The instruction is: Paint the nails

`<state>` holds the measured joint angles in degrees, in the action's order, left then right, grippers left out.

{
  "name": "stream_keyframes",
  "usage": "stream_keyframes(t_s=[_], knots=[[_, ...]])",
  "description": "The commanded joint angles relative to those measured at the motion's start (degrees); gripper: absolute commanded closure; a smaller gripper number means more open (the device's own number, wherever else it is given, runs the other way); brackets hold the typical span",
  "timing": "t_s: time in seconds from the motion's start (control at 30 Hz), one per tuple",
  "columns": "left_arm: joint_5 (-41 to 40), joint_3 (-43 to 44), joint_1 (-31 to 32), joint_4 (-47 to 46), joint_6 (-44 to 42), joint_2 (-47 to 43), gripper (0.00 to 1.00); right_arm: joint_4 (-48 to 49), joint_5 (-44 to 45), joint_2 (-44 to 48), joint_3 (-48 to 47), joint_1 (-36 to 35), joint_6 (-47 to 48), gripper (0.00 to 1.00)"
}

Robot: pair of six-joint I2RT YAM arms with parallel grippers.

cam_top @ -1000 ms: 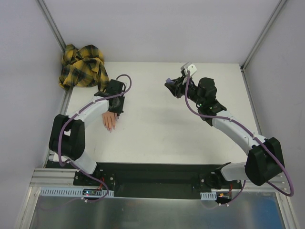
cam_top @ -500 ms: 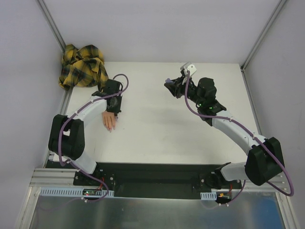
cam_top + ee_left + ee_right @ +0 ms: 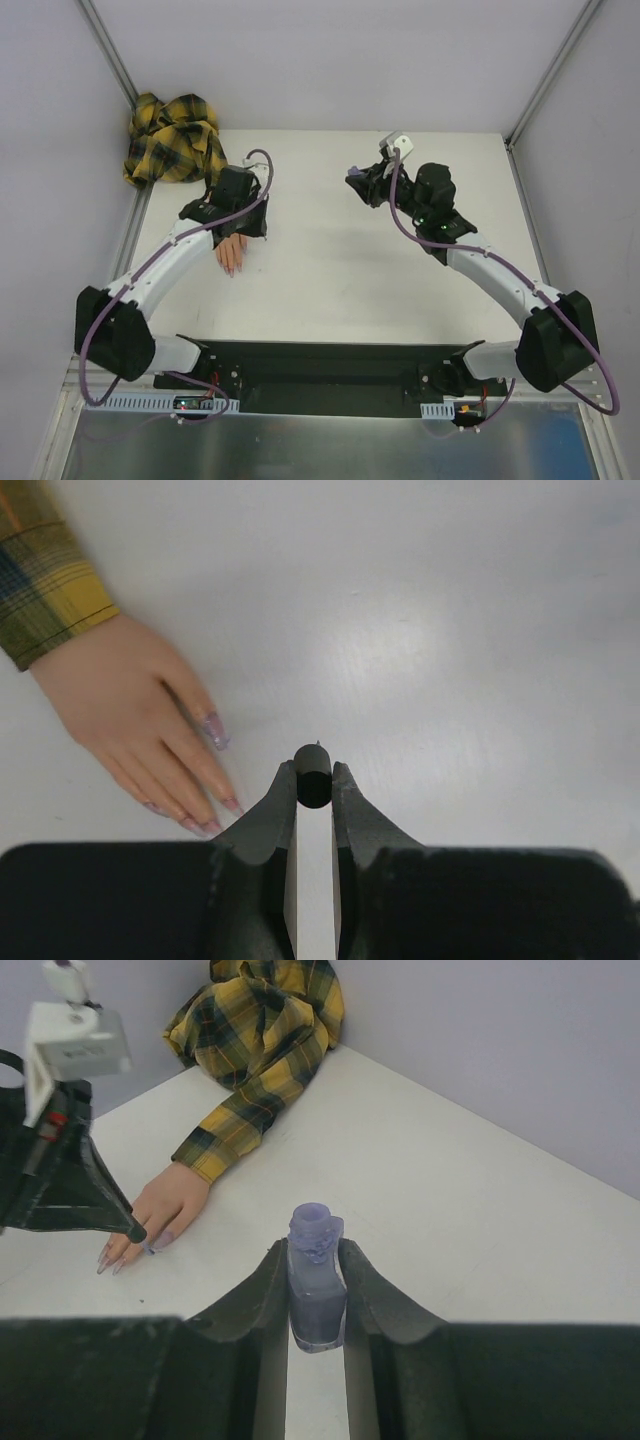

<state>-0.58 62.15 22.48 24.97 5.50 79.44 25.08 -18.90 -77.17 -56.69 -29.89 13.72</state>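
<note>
Nails (image 3: 215, 730) on fake hand (image 3: 130, 720), flat on table (image 3: 350, 270), left side. Left gripper (image 3: 313, 785) just beside them, pinching black cap (image 3: 313, 770). Right gripper (image 3: 312, 1252) clamps uncapped polish bottle (image 3: 318, 1305). Suggest: descend slowly, light strokes along one nail.

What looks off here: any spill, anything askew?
No spill shows on the table. The purple bottle is upright, uncapped, clamped in the right gripper; the left gripper is shut on a black cap near the fake hand. Odd: the plaid sleeve lies bunched in the far-left corner, partly past the table edge.
</note>
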Motion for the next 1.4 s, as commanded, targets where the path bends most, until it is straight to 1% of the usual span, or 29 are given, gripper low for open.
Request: stream_keyframes(t_s=[0.0, 0.03, 0.07, 0.13, 0.17, 0.2, 0.23, 0.3, 0.37, 0.43, 0.47, 0.5, 0.53, 0.57, 0.6, 0.67, 0.8, 0.87, 0.9, 1.0, 1.17, 1.3, 1.37], knots=[[15.0, -0.2, 2.1, 1.3, 0.0, -10.4, 1.0, -0.7, -1.1, 7.9, -0.8, -0.8, -1.0, 1.0], [17.0, -0.2, 2.5, 1.3, 0.0, -13.1, 1.0, -1.9, -1.1, 9.2, -0.5, -1.1, -0.7, 1.0], [19.2, -0.1, 2.6, 1.2, 0.3, -14.2, 1.0, -5.4, -1.1, 11.0, -0.4, -1.3, -0.2, 1.0], [24.3, -0.1, 2.8, 0.5, 0.9, -17.1, 1.0, -8.7, -1.1, 16.6, 1.4, -2.8, 0.8, 1.0], [26.2, -0.6, 3.1, -0.4, 1.7, -17.9, 1.0, -11.4, -1.2, 18.6, 2.8, -3.2, 1.0, 1.0], [30.2, -1.1, 3.4, -2.8, 2.1, -18.6, 1.0, -12.8, -1.8, 20.7, 4.1, -3.9, 0.2, 1.0], [31.9, -1.5, 3.6, -4.6, 2.6, -19.6, 1.0, -14.0, -2.3, 25.3, 6.7, -4.1, -0.4, 1.0], [35.5, -1.8, 5.2, -6.9, 3.6, -19.8, 1.0, -18.0, -3.3, 29.7, 8.9, -5.0, -1.6, 1.0], [39.5, 0.6, 7.0, -9.0, 4.2, -18.7, 1.0, -21.2, -3.3, 36.1, 12.4, -5.4, -3.2, 1.0], [42.0, 2.9, 8.1, -9.9, 4.6, -17.0, 1.0, -21.9, -3.0, 39.5, 16.7, -6.1, -5.6, 1.0], [42.9, 4.6, 8.5, -10.5, 5.3, -16.6, 1.0, -21.3, -3.1, 42.9, 18.4, -6.2, -6.4, 1.0], [44.0, 5.0, 8.8, -11.1, 5.7, -16.2, 1.0, -20.3, -4.1, 44.3, 20.0, -6.8, -7.2, 1.0], [45.9, 5.0, 8.8, -12.0, 6.4, -16.2, 1.0, -19.0, -5.2, 45.8, 21.7, -7.2, -8.2, 1.0], [49.1, 3.6, 8.8, -15.1, 7.3, -16.6, 1.0, -15.6, -6.0, 47.8, 25.2, -7.5, -9.8, 1.0], [51.0, 2.3, 8.8, -17.0, 7.9, -17.1, 1.0, -14.1, -6.9, 48.6, 26.4, -8.5, -10.6, 1.0], [55.3, -1.9, 8.7, -22.0, 9.7, -20.0, 1.0, -12.7, -7.6, 49.1, 28.2, -9.8, -10.6, 1.0], [59.4, -6.5, 8.8, -27.7, 10.5, -25.4, 1.0, -13.6, -10.4, 45.9, 27.5, -14.7, -8.6, 1.0], [59.3, -7.1, 8.8, -28.0, 10.6, -27.1, 1.0, -14.3, -10.9, 43.9, 26.5, -16.8, -7.7, 1.0], [58.9, -7.2, 8.8, -28.0, 10.7, -27.2, 1.0, -14.9, -10.1, 43.0, 25.1, -18.8, -6.5, 1.0], [59.4, -7.6, 8.8, -28.3, 11.5, -27.1, 1.0, -15.0, -8.6, 39.8, 23.6, -21.5, -5.2, 1.0], [61.6, -7.9, 8.7, -28.3, 10.9, -26.9, 1.0, -14.7, -7.9, 34.3, 20.5, -22.8, -2.4, 1.0], [61.9, -8.2, 8.8, -28.0, 10.9, -26.1, 1.0, -13.7, -7.3, 32.6, 19.4, -23.3, -1.5, 1.0], [62.8, -8.1, 8.8, -27.8, 11.0, -25.7, 1.0, -14.8, -7.5, 32.0, 18.3, -23.2, -0.6, 1.0]])
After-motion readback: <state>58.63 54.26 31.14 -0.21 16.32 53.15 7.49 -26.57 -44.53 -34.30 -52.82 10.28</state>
